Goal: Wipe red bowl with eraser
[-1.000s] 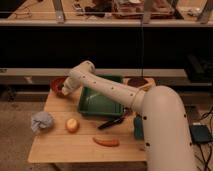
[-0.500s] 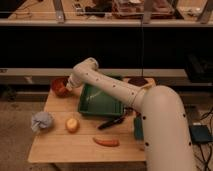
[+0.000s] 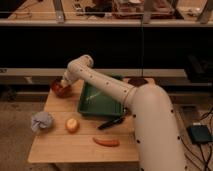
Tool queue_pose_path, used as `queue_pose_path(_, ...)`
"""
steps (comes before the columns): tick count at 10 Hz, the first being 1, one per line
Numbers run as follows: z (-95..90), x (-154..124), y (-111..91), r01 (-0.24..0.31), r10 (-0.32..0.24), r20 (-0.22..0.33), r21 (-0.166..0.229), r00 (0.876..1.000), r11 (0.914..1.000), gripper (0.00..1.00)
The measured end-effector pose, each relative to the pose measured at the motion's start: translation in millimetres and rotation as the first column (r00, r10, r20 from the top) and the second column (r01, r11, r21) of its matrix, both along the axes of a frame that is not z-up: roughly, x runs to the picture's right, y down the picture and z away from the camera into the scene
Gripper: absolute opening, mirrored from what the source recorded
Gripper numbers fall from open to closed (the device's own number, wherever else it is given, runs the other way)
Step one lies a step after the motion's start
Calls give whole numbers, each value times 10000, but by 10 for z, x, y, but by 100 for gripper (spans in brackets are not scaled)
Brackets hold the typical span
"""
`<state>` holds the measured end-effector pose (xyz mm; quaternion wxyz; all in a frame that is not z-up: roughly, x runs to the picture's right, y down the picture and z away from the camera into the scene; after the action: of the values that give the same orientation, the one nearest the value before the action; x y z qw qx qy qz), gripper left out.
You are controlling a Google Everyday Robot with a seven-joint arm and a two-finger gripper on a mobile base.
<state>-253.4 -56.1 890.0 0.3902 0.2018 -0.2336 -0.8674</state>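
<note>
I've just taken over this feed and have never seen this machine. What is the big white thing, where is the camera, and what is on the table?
The white shape is a robot arm; the single camera looks down on the table from in front. The arm reaches across to the far left corner, where its gripper sits shut over the red bowl. Whether it holds the eraser cannot be seen. On the wooden table lie a green tray, a yellow fruit, a crumpled grey cloth, a dark tool, an orange sausage-shaped item and a darker bowl.
</note>
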Motion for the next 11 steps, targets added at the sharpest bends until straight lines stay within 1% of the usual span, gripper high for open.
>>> queue_pose_path(2,-45,-281,-21,305,-310,349,148,9989,9994,0)
queue_pose_path(4,-62,-364,41,512,-519,559,138,9971,9986,0)
queue_pose_path(5,-81,-386,122,620,-625,678,99,9957,9980,0)
queue_pose_path(7,-104,-364,252,733,-734,802,42,9941,9973,0)
queue_pose_path(9,-122,-247,390,734,-730,833,-18,9938,9973,0)
queue_pose_path(11,-116,-85,443,624,-619,723,-35,9955,9980,0)
